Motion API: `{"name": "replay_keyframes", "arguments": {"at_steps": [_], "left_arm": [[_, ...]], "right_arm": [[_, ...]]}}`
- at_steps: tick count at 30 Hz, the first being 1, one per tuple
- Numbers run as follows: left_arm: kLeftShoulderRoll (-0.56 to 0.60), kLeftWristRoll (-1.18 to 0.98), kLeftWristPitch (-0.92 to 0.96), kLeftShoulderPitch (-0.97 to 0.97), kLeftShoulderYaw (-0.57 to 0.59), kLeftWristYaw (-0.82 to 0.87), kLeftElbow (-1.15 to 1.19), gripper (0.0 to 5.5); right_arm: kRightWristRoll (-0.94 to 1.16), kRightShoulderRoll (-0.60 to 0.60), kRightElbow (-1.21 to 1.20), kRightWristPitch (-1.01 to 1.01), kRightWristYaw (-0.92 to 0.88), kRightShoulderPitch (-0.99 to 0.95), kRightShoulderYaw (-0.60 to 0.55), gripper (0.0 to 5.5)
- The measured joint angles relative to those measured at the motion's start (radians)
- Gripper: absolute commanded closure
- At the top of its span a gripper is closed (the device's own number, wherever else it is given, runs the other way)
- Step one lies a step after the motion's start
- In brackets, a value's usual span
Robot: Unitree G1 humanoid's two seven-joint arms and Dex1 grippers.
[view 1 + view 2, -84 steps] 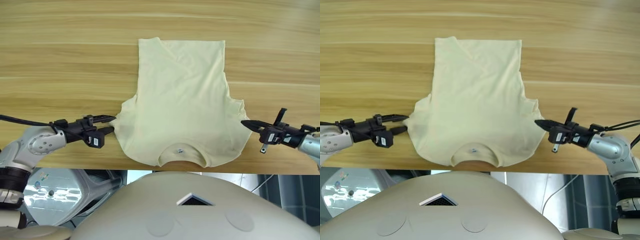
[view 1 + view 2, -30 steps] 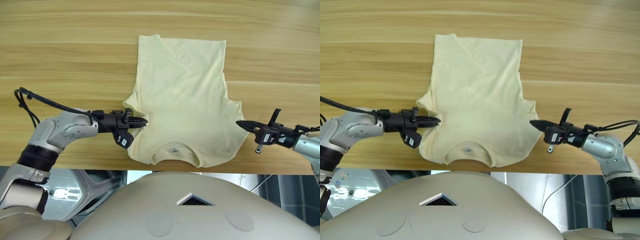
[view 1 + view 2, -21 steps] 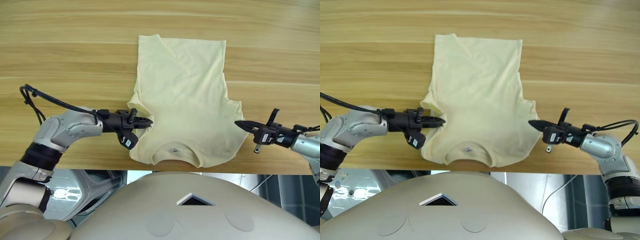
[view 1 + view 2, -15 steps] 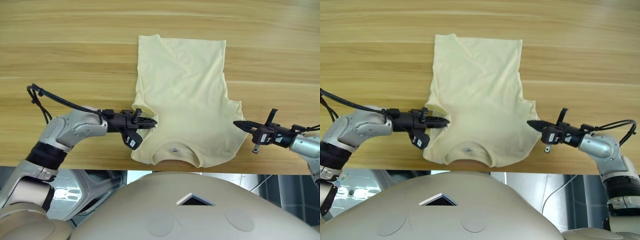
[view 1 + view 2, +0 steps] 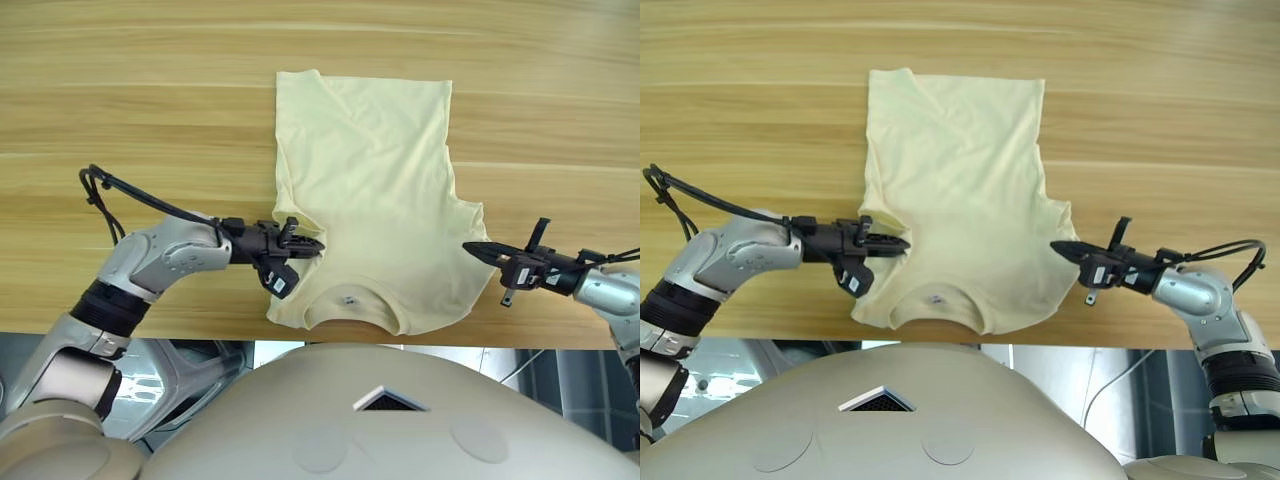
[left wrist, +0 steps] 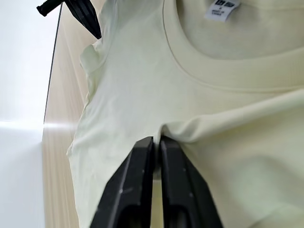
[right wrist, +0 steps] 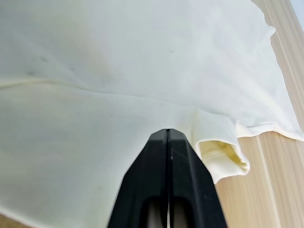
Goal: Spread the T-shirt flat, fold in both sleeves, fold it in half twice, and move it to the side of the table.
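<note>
Table (image 5: 150,120): left gripper (image 5: 318,245), clamped on T-shirt (image 5: 370,170), moved inward; right gripper (image 5: 467,245) closed, seemingly gripping nothing.

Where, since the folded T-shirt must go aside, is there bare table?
Wide bare table lies left of the T-shirt, beyond the left gripper, and right of it, beyond the right gripper. The far strip past the shirt is free too. The near edge, around both grippers, is crowded.

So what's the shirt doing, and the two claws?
T-shirt: lying flat on the table, collar toward the robot.
Left sleeve: pulled in over the shirt.
Right sleeve: sticking out, not folded.
Left claw: shut on the left sleeve.
Right claw: shut on nothing, by the right sleeve.
</note>
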Motion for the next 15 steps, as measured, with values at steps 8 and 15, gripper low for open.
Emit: {"name": "replay_keyframes", "arguments": {"at_steps": [8,15], "left_arm": [[-0.03,0.0,0.031,-0.009,-0.022,-0.015,0.01,3.54],[-0.063,-0.06,0.028,-0.013,0.003,0.025,0.011,2.49]], "right_arm": [[0.0,0.003,-0.003,0.0,0.0,-0.007,0.005,5.5],[-0.001,0.01,0.001,0.0,0.0,-0.027,0.007,5.5]]}}
